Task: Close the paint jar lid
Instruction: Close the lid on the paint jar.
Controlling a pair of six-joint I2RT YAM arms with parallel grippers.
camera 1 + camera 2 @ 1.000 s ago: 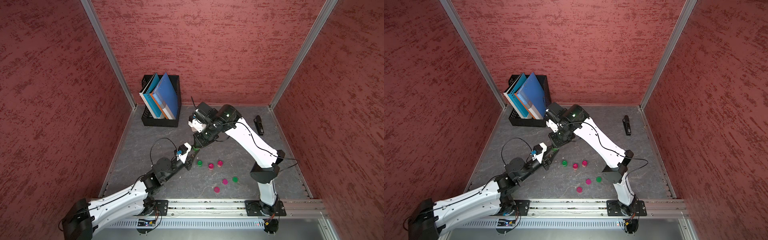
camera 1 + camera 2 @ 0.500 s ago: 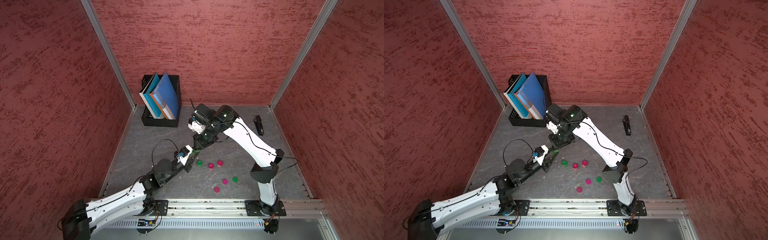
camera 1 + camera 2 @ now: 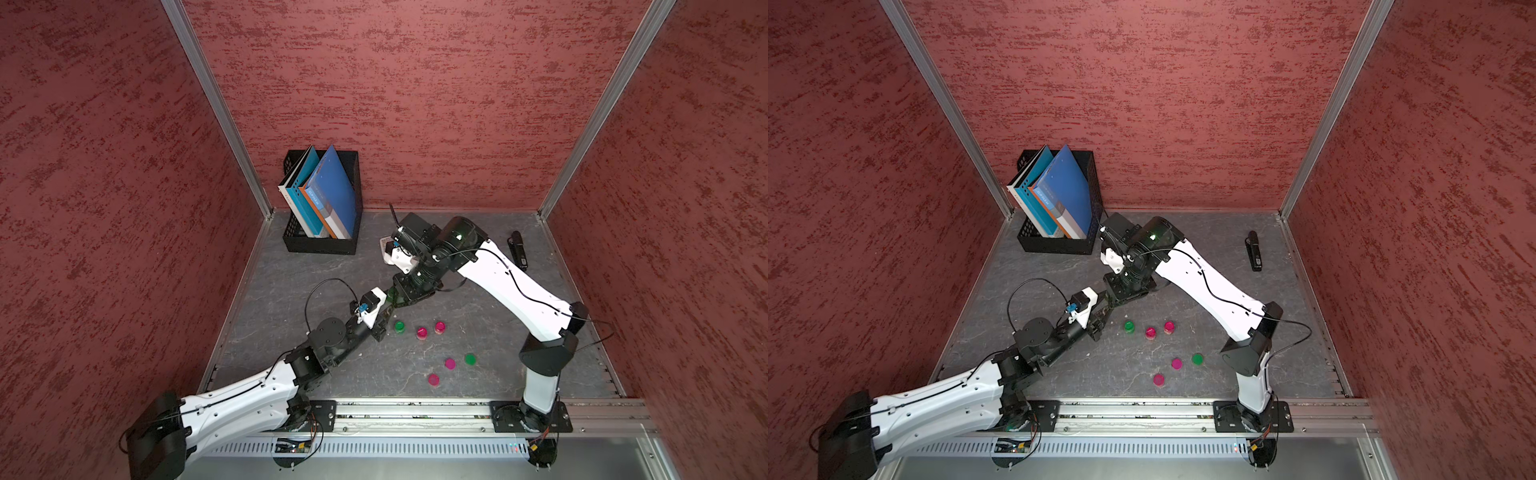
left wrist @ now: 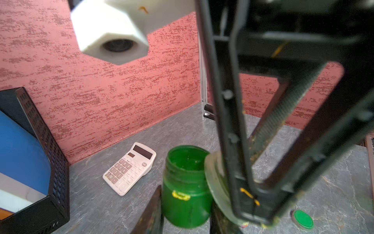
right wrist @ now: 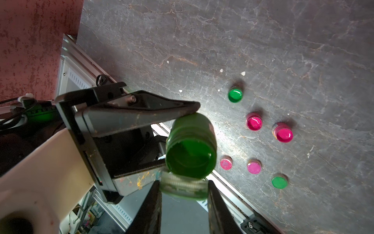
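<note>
While mouth is presented for capping, green paint jar [image 4: 186, 188] is pinched at body by left gripper [image 4: 186, 200], between both arms. Lid [image 4: 213, 176] is clamped in right gripper [image 5: 183, 188], tilted on edge against jar rim, not yet seated. Squaring over threads is judged necessary next.

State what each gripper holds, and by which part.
Left gripper: open green plastic paint jar, by its lower body. Right gripper: translucent round green-stained lid, by its rim.

Lid [image 5: 183, 187] just beside jar [image 5: 190, 145] mouth; calculator [image 4: 129, 168] behind; book rack [image 3: 320, 245] back-left.
</note>
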